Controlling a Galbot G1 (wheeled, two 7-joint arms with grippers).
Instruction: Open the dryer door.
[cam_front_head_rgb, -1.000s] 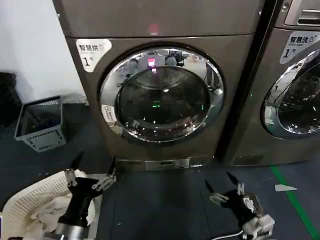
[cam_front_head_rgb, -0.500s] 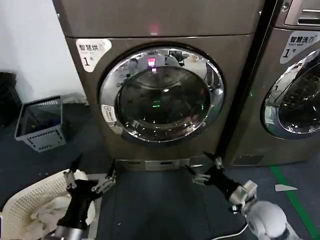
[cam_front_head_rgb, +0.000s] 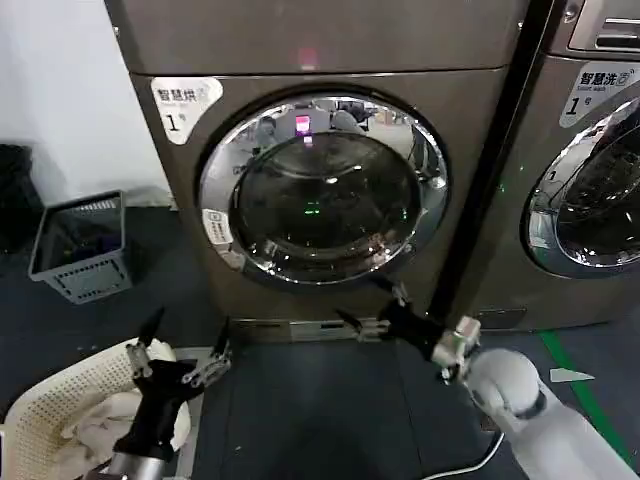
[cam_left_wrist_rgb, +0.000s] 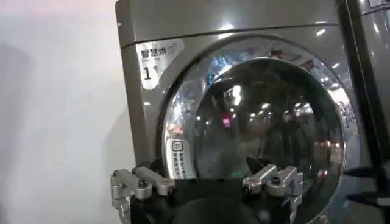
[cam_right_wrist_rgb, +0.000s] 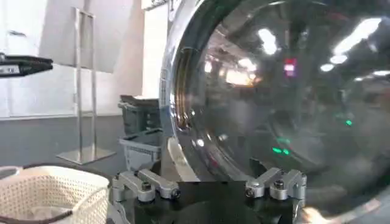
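The door (cam_front_head_rgb: 323, 190) sits shut, flush in the bronze machine's front. The right hand (cam_front_head_rgb: 378, 310), fingers apart, reaches low beneath its chrome rim; this looks like the approach step. Next it must find the rim's edge, probably rightward, and pull. The left hand (cam_front_head_rgb: 182, 352) idles open over the basket (cam_front_head_rgb: 60, 400)

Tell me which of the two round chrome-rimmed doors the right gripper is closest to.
The dryer door on the bronze-brown machine marked 1: the right gripper, open, sits just below its rim. The neighbouring door is farther right.

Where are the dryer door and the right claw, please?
dryer door (cam_front_head_rgb: 322, 190), head view, on the dark glass.
right claw (cam_front_head_rgb: 375, 308), head view, midway between its open fingertips.
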